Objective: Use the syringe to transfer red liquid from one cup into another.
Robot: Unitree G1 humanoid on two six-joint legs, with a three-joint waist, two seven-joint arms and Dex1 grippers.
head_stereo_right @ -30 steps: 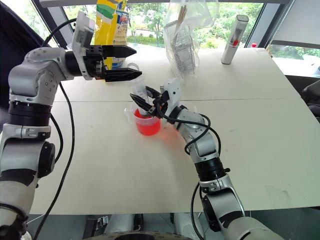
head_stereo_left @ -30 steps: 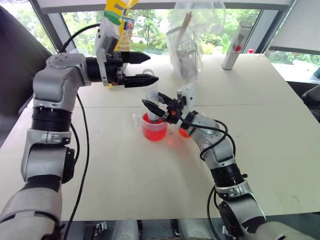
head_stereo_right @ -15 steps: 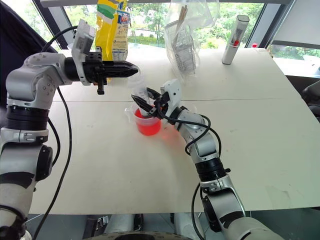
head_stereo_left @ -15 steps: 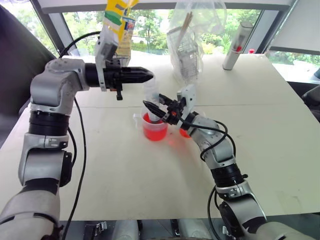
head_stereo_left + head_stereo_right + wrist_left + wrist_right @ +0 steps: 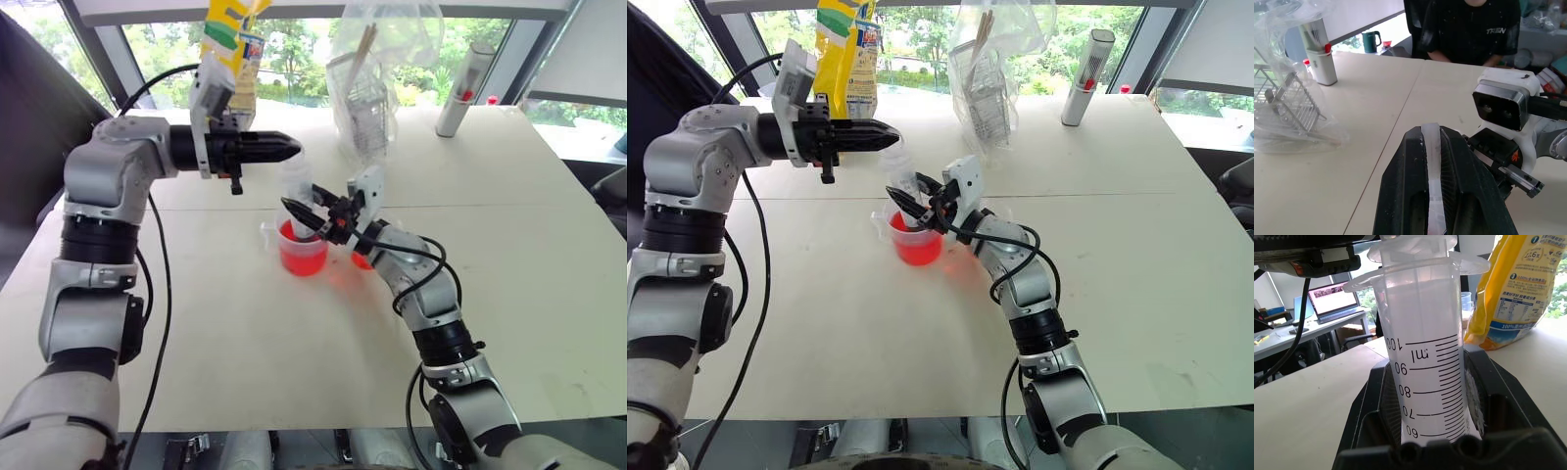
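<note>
The clear syringe stands upright with its lower end in the handled beaker, which holds red liquid. My right gripper is shut on the syringe barrel, just above the beaker's rim. My left gripper reaches in level from the left and is shut on the plunger's top. The smaller cup sits right of the beaker, mostly hidden behind my right hand, with red showing in it.
A yellow bag, a clear plastic bag around a wire rack and a grey-white cylinder stand along the table's far side. A person in a black shirt sits beyond the table. A green mug stands near them.
My left gripper's fingers, spread apart a second ago, have shut on the plunger's top. Both arms and the syringe have stayed in place.
</note>
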